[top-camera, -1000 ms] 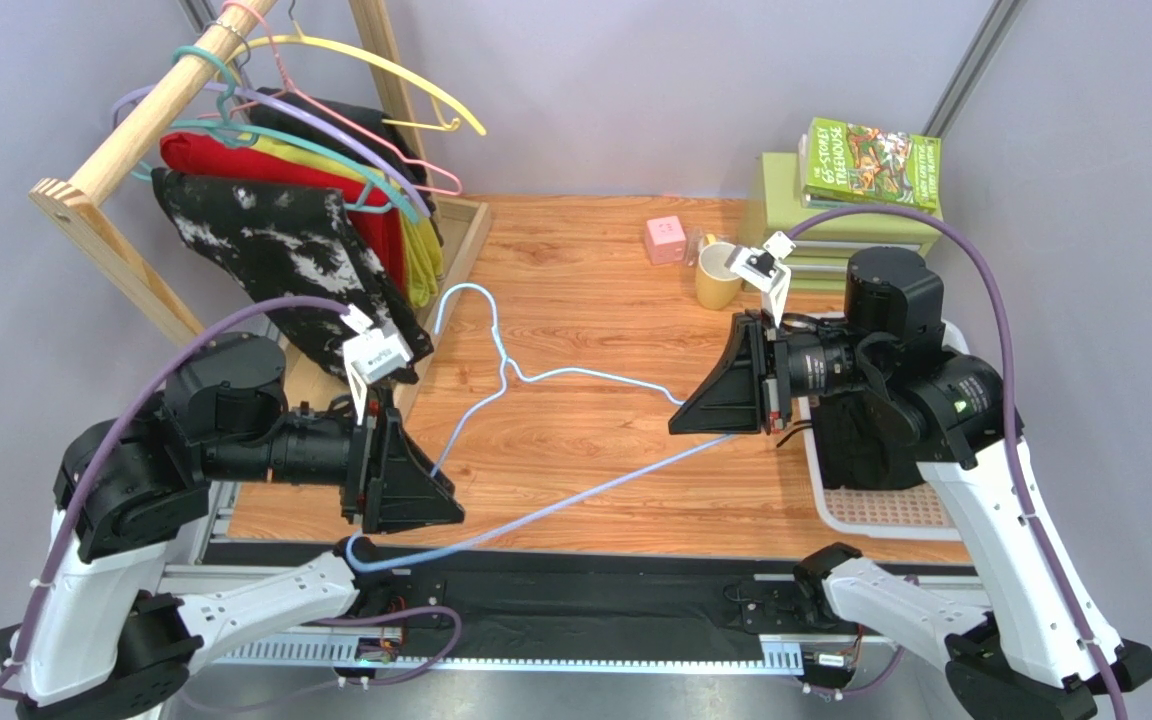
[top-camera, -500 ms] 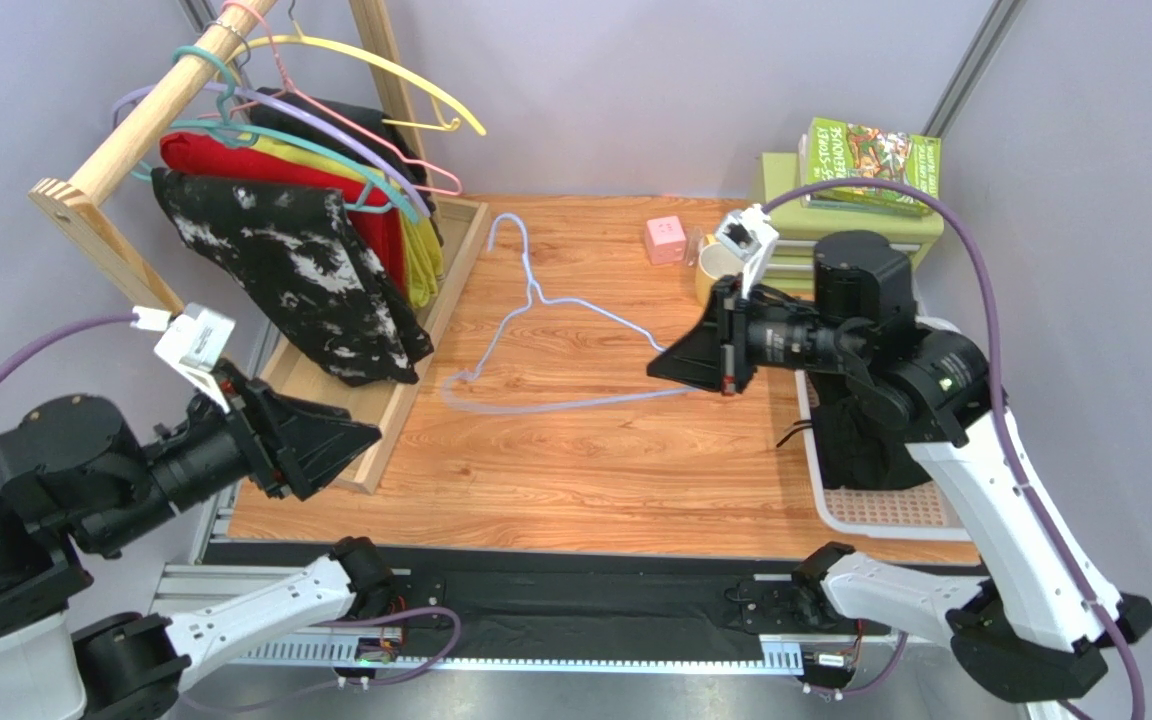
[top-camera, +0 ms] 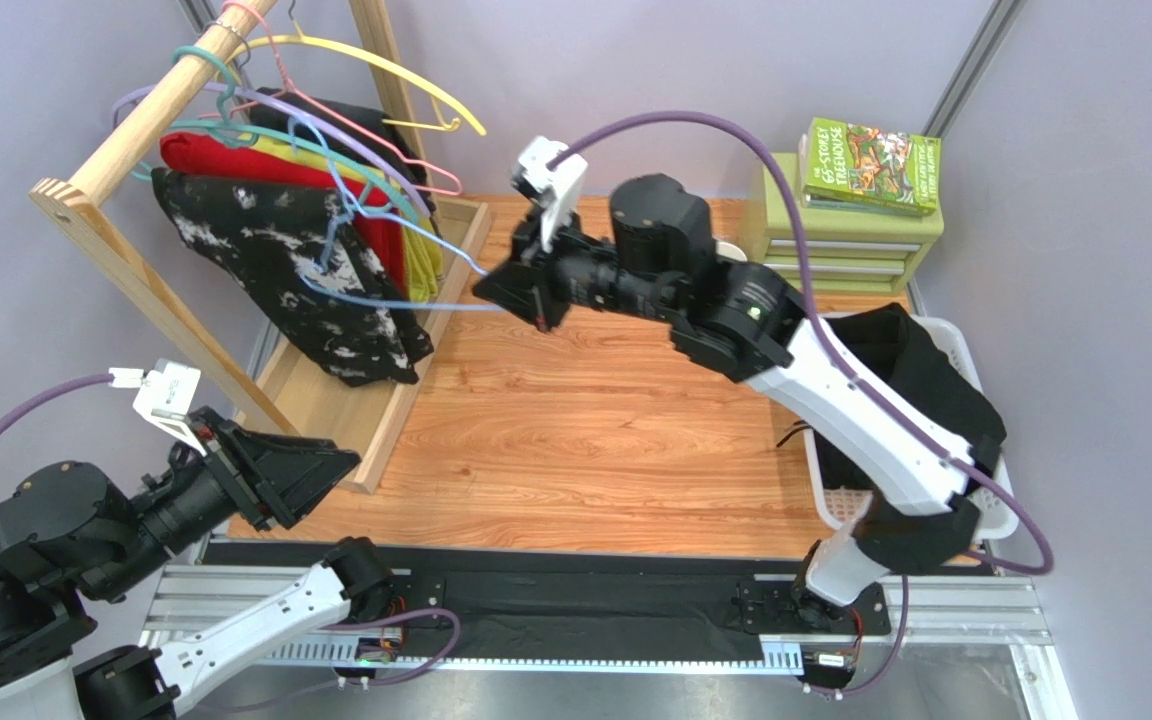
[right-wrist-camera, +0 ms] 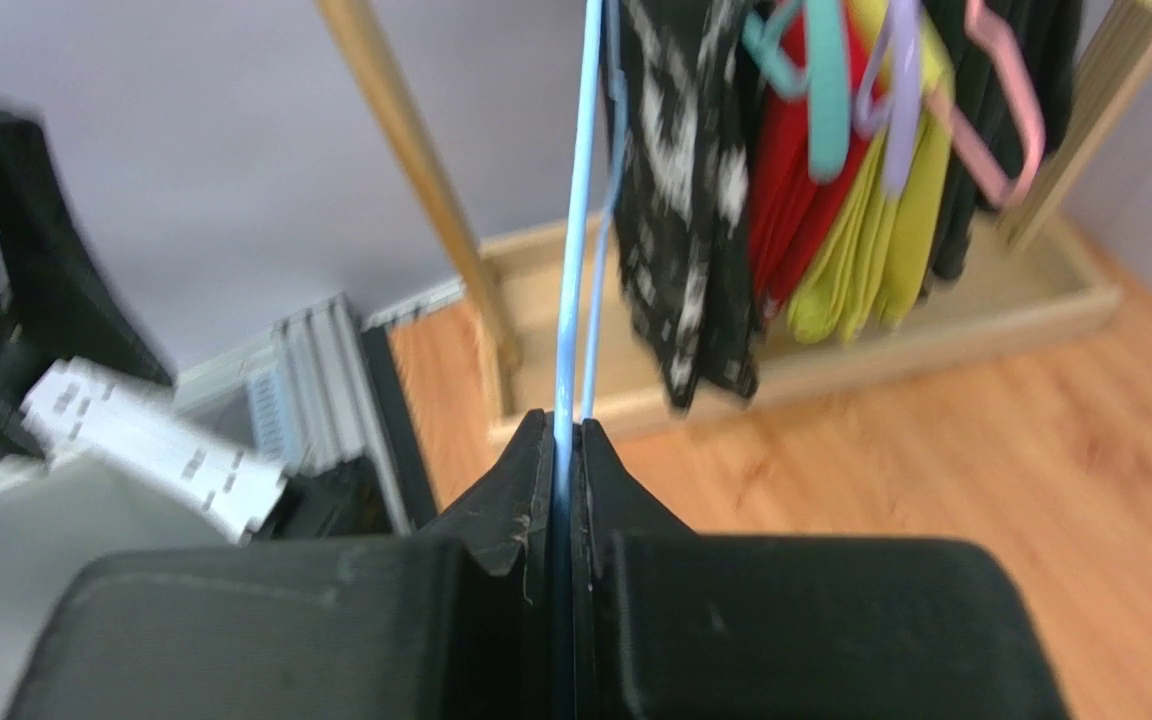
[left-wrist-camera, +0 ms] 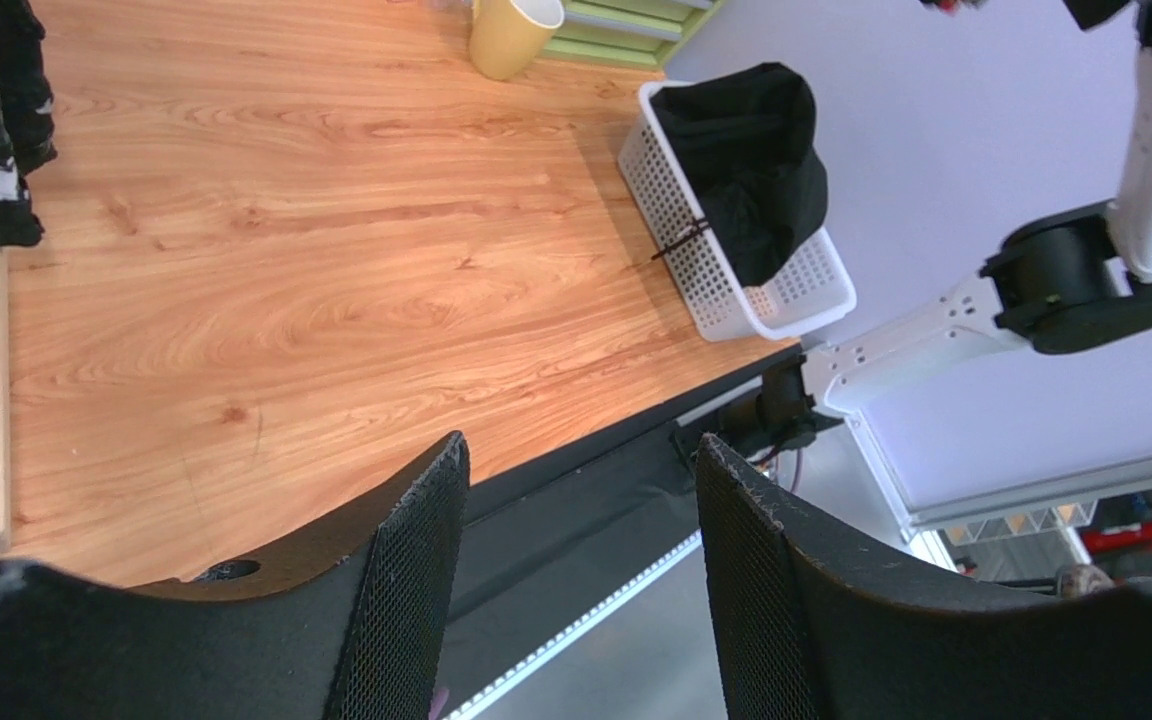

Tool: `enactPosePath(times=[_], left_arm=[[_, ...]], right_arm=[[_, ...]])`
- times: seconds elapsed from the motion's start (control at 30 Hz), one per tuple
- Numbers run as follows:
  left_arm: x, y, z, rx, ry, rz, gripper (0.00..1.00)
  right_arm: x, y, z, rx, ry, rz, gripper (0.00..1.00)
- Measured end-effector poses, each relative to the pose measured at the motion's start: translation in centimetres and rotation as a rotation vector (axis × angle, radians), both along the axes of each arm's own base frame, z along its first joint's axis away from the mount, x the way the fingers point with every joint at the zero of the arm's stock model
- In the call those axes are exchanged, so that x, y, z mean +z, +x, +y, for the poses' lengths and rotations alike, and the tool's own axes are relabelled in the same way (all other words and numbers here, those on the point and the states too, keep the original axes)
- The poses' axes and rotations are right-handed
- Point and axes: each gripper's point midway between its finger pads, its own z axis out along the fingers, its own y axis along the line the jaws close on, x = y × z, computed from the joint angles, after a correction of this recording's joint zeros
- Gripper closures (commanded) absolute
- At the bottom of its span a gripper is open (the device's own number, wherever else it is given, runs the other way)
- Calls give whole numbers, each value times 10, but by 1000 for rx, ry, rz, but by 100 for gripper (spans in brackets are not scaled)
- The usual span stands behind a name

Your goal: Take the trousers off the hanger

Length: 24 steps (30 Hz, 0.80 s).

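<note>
The black trousers (top-camera: 913, 372) lie bunched in the white basket (top-camera: 838, 507) at the right; they also show in the left wrist view (left-wrist-camera: 748, 158). The light-blue hanger (top-camera: 379, 300) is bare and held upright in the air, its hook end up against the garments on the wooden rack (top-camera: 102, 240). My right gripper (top-camera: 515, 293) is shut on one end of the hanger (right-wrist-camera: 582, 225), the wire pinched between the fingertips (right-wrist-camera: 567, 428). My left gripper (top-camera: 330, 465) is open and empty at the near left table edge (left-wrist-camera: 582, 465).
The rack holds a black garment with white splotches (top-camera: 297, 270), a red one (top-camera: 237, 162), and teal, lilac, pink and yellow hangers. A yellow cup (left-wrist-camera: 515, 30) stands at the back. Green drawers (top-camera: 853, 248) with a book (top-camera: 871, 162) stand at the back right.
My right arm has swung left and up, carrying the hanger from over the table to the rack. My left arm has drawn back slightly and stayed open.
</note>
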Motion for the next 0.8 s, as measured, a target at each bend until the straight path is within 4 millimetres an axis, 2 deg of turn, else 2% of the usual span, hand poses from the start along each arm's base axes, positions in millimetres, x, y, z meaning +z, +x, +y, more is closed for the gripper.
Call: enactPosePath(times=[0.17, 0.3, 0.37, 0.6, 0.8], left_arm=[[1, -7, 7, 2, -41, -7, 38], [0, -9, 8, 4, -47, 4, 40], [-3, -10, 9, 6, -44, 14, 40], [-2, -18, 19, 14, -87, 5, 40], [-5, -20, 21, 14, -79, 15, 40]], right_arm=[[31, 26, 51, -5, 77, -122, 100], [50, 32, 87, 20, 145, -180, 100], [52, 31, 100, 32, 165, -196, 100], [37, 25, 127, 71, 170, -199, 100], [14, 21, 146, 103, 140, -178, 100]])
